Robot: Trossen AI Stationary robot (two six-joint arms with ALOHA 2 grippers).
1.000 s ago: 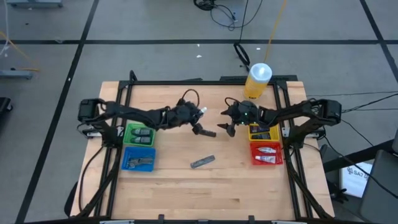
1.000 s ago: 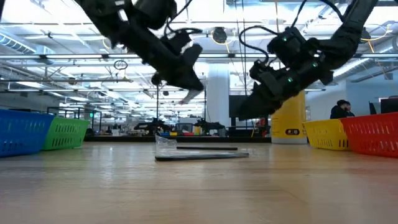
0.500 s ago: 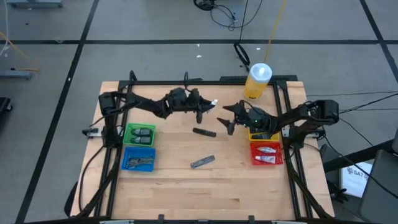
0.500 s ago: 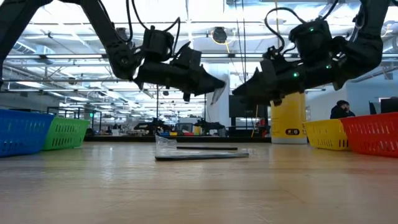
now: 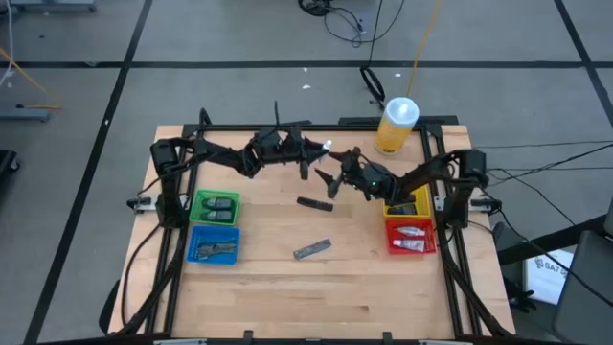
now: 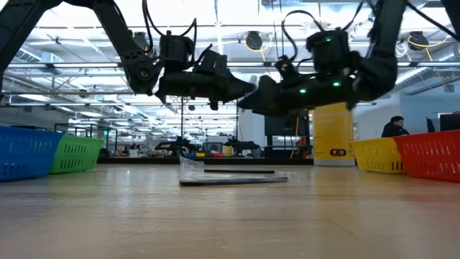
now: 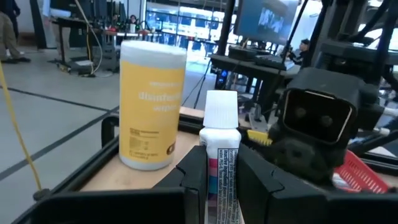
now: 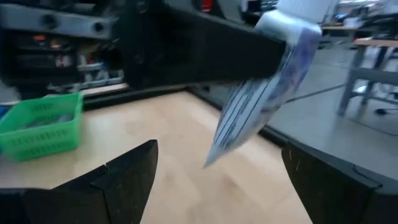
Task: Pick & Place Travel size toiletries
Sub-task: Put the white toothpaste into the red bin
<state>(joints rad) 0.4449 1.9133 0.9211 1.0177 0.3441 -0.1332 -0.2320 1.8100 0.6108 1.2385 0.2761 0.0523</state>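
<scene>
Tube [image 7: 221,163] sits clamped in left pincer [image 5: 314,156], apparently facing right pincer [image 5: 330,180].

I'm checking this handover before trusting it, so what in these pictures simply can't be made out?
- Tube: its lower end is hidden between the left gripper fingers in the left wrist view; the print is too small to read.
- Same tube in the right wrist view: blurred; the open right gripper is not yet around it.
- Green bin and blue bin contents: too small in the high view.
- Yellow bin: partly covered by the right arm.

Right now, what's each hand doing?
Left hand: closed on a white-capped, white-and-blue plastic tube.
Right hand: open, empty, facing that tube.
</scene>
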